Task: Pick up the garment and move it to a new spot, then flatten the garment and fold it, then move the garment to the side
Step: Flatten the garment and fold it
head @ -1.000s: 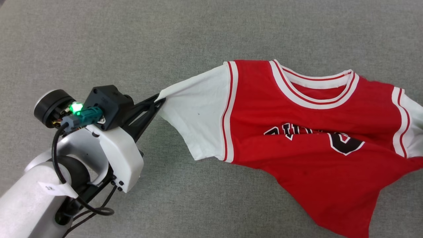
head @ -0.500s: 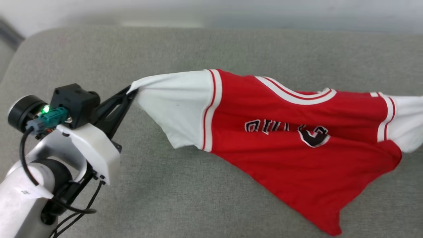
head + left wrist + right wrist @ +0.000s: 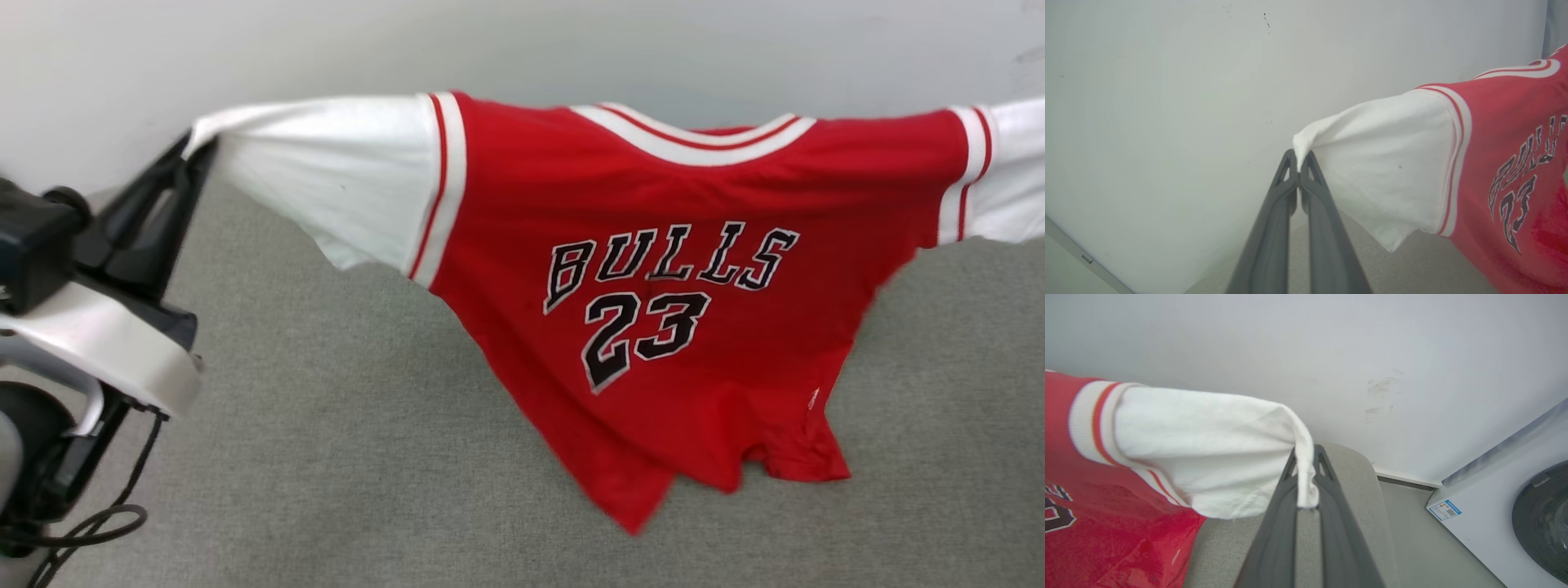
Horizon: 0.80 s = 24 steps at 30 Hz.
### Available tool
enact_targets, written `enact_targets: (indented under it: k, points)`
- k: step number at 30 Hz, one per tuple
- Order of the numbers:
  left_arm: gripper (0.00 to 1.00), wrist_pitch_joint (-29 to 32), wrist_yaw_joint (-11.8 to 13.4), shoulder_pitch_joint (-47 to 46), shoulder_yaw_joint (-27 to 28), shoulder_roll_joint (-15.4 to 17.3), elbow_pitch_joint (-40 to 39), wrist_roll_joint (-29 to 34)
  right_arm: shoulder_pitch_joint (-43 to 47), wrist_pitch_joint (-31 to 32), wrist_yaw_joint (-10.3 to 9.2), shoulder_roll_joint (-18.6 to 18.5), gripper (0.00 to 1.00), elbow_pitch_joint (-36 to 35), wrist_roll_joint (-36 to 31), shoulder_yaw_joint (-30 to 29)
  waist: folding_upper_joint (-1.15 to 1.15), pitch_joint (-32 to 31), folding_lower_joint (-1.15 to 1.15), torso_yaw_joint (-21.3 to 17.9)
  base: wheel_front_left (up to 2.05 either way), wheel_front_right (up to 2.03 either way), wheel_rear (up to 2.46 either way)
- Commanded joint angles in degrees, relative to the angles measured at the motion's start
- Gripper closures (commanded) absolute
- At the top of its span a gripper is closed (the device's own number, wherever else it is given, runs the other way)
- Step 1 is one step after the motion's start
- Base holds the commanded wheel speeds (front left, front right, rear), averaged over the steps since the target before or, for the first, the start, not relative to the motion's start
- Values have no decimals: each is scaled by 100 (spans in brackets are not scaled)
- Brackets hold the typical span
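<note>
Raised from the grey upholstered surface (image 3: 326, 457) where it sagged a second ago, the garment (image 3: 653, 327) now hangs stretched in mid-air. The left end effector (image 3: 1299, 161) is clamped on one white sleeve tip (image 3: 1306, 141), the right end effector (image 3: 1306, 457) on the other. Pick-up appears done; relocating, flattening, folding and setting aside remain.

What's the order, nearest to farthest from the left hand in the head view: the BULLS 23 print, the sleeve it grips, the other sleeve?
1. The gripped sleeve, pinched in the left hand, far left.
2. The BULLS 23 print, mid-chest, centre.
3. The other sleeve, at the far right edge.
</note>
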Motion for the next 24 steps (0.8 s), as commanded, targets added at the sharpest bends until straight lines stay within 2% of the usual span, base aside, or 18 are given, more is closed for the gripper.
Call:
enact_targets:
  k: [1, 8, 14, 20, 24]
  points:
    - [100, -63, 51, -30, 85, 51, -50, 21, -134, -45, -6, -4, 100, -115, 10, -25, 0, -123, 0, -84, 0, 0, 0]
    - [100, -305, 233, -264, 613, 268, -343, 87, -504, -263, -6, 103, 100, -650, -33, -154, 0, -202, 0, -203, 0, 0, 0]
    - [100, -525, 371, -534, 1059, 359, -499, 78, -873, -470, -6, 164, 100, -775, -26, -211, 0, -50, 0, -246, 0, 0, 0]
    - [100, -579, 328, -897, 1275, 389, -415, -103, -1379, -612, -6, 231, 100, -620, 16, -175, 0, 257, 0, -241, 0, 0, 0]
    - [100, -583, 212, -1306, 1333, 416, -170, -250, -1902, -595, -6, 481, 100, -467, 96, -230, 0, 607, 0, -243, 0, 0, 0]
